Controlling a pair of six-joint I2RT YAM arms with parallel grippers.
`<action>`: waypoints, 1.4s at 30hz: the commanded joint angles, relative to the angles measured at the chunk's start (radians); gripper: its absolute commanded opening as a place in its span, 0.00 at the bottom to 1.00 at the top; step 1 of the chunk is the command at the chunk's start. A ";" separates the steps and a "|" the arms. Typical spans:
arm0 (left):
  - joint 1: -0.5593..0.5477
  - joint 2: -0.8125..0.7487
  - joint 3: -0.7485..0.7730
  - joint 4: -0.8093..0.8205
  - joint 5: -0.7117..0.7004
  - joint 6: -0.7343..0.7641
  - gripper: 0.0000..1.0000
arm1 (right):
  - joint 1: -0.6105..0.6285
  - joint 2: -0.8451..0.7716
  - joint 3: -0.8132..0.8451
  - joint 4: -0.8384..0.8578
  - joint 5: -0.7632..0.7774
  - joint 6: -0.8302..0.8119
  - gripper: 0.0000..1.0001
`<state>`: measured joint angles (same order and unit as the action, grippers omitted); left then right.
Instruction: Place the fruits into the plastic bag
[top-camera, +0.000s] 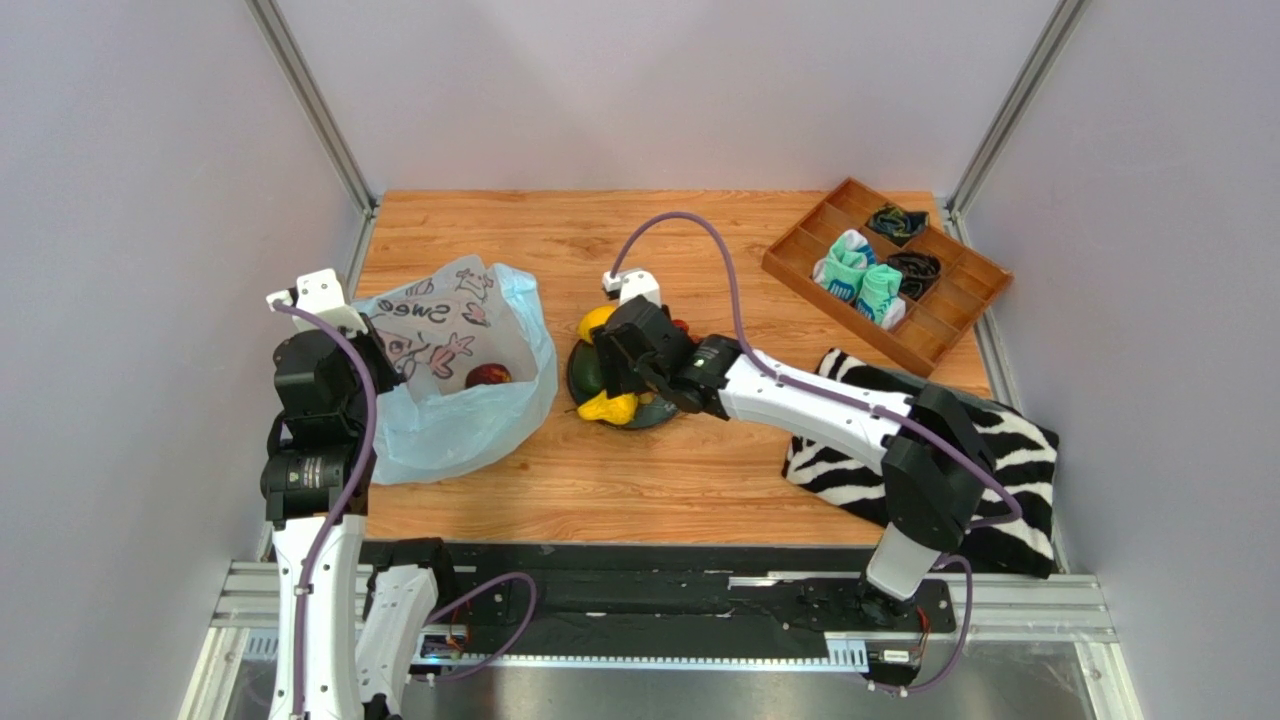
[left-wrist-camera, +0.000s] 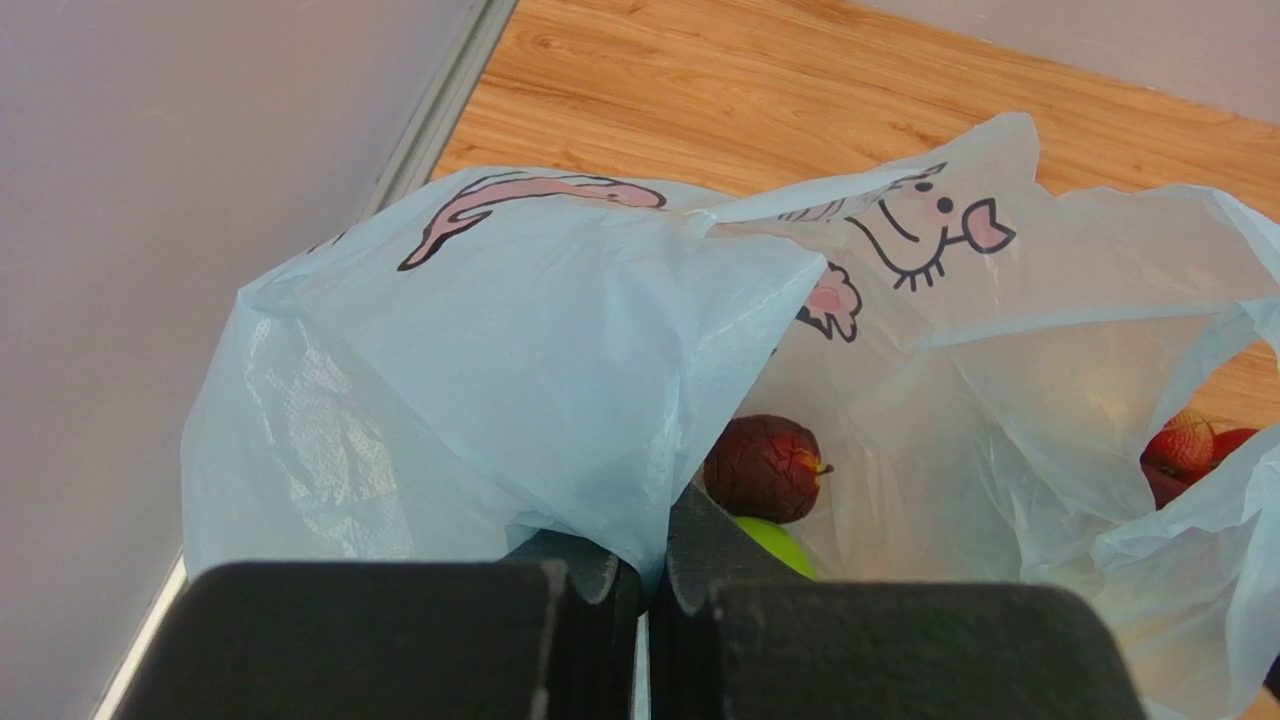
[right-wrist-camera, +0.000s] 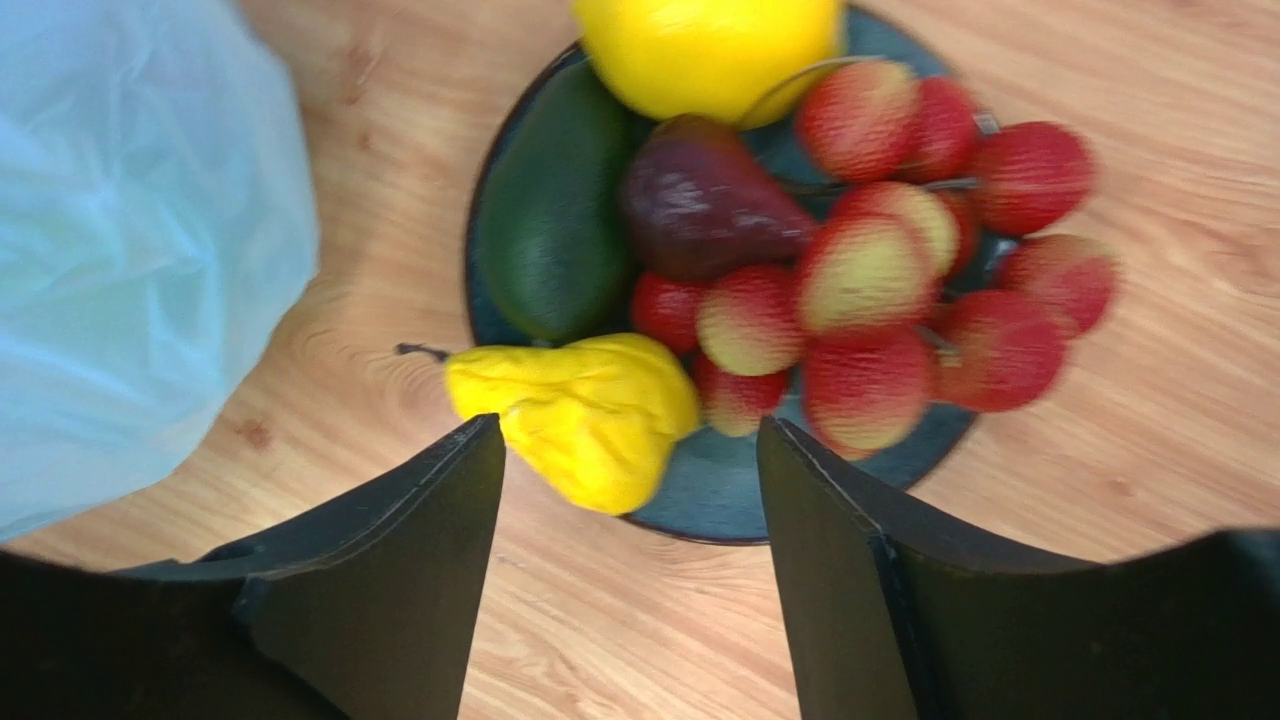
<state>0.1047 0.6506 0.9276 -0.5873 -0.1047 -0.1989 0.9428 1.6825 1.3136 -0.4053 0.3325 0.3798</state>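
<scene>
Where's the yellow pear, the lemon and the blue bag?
yellow pear (right-wrist-camera: 579, 420): right wrist view, middle of its fat body.
lemon (right-wrist-camera: 706, 53): right wrist view, middle of its visible part.
blue bag (left-wrist-camera: 496, 345): left wrist view, its front wall.

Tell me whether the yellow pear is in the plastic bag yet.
No, the yellow pear lies across the rim of the dark plate, apart from the plastic bag.

a dark round plate (right-wrist-camera: 706, 503) sits near the middle of the wooden worktop (top-camera: 676, 495). a zebra-striped cloth (top-camera: 1029, 450) lies at the near right corner. a wooden compartment tray (top-camera: 969, 285) in the far right corner holds folded socks (top-camera: 860, 278).
</scene>
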 joint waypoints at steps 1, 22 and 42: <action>-0.002 0.000 -0.004 0.020 0.019 0.015 0.00 | 0.039 0.068 0.085 -0.050 -0.019 0.050 0.69; -0.002 0.007 -0.006 0.018 0.042 0.009 0.00 | 0.025 0.069 -0.039 0.014 -0.067 0.241 0.76; -0.002 0.011 -0.003 0.020 0.060 0.006 0.00 | 0.013 0.154 -0.001 0.026 -0.067 0.367 0.68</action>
<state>0.1047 0.6624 0.9276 -0.5869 -0.0601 -0.1993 0.9588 1.8301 1.2762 -0.4095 0.2527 0.7044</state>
